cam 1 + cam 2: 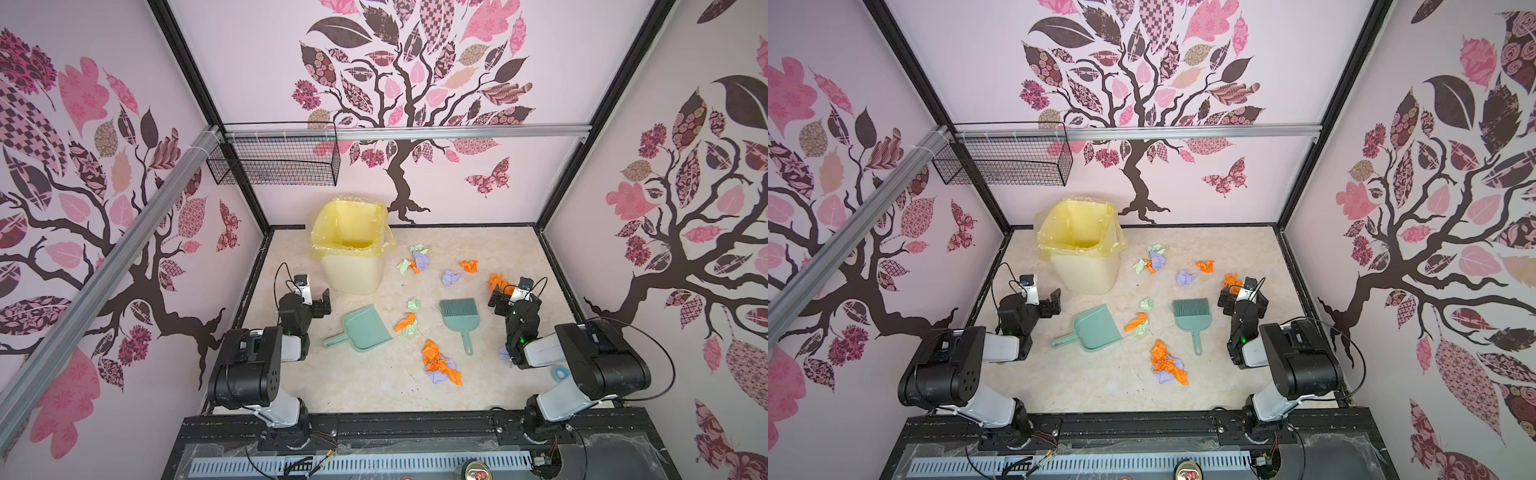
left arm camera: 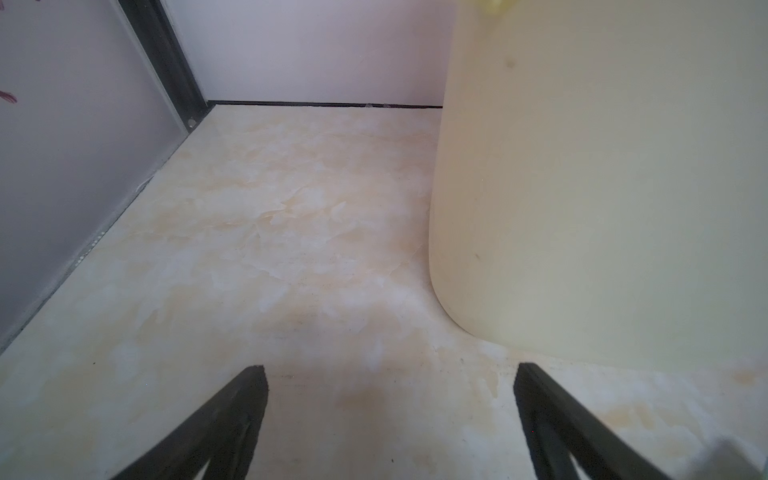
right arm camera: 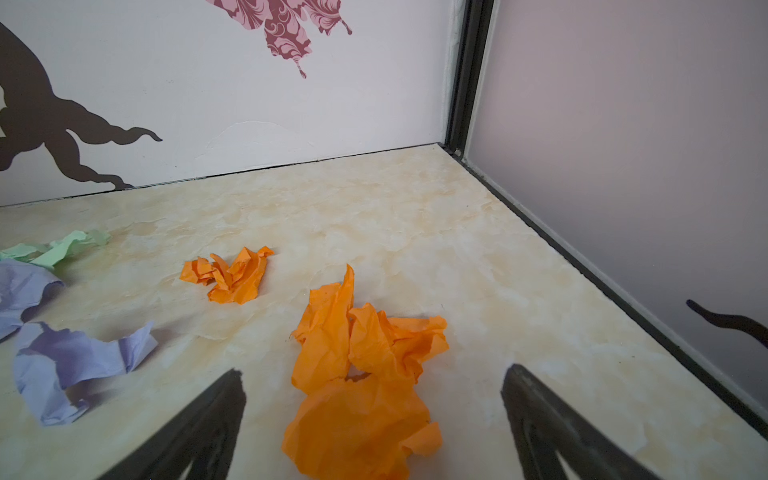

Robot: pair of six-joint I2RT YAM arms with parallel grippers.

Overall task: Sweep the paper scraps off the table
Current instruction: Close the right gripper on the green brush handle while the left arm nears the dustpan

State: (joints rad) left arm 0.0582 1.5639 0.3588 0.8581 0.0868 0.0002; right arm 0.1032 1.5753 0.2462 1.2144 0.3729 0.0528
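1. Near zone. Nearest the arm bases, a near heap [image 1: 441, 365] of orange and lavender paper scraps lay on the table [image 1: 353, 390], right of centre in both top views. No scrap appeared to have been collected, so the sweep was judged not yet begun.

2. Tool zone. Beyond the heap lay both tools, neither of them gripped. The teal dustpan [image 1: 368, 328] lay left of centre, with its handle pointing near-left toward the left arm. Its wide mouth faced a middle cluster [image 1: 407, 322] of orange and green wads just beside it. The teal brush [image 1: 460, 318] lay right of centre with its long axis running near to far: handle toward the arm bases, bristles toward the back wall.

3. Grippers. The left gripper [image 1: 323, 303] stood fully spread and empty over bare table beside the waste bin [image 1: 353, 270]. The right gripper [image 1: 498, 300] stood equally spread and empty above an orange wad [image 3: 357, 374]. It was not in contact with that wad.

4. Governing relation. The brush lay just inboard of the right gripper, toward table centre, with its handle end closer to the arm bases than the gripper. The right arm was nearer the brush and the left arm nearer the dustpan. Grasping the handle would probably require the right gripper to draw back and turn inward, with its fingers set across the handle axis.

5. Far zone. A far scatter [image 1: 417, 259] of green, lavender and orange wads lay between the bin and the right wall.
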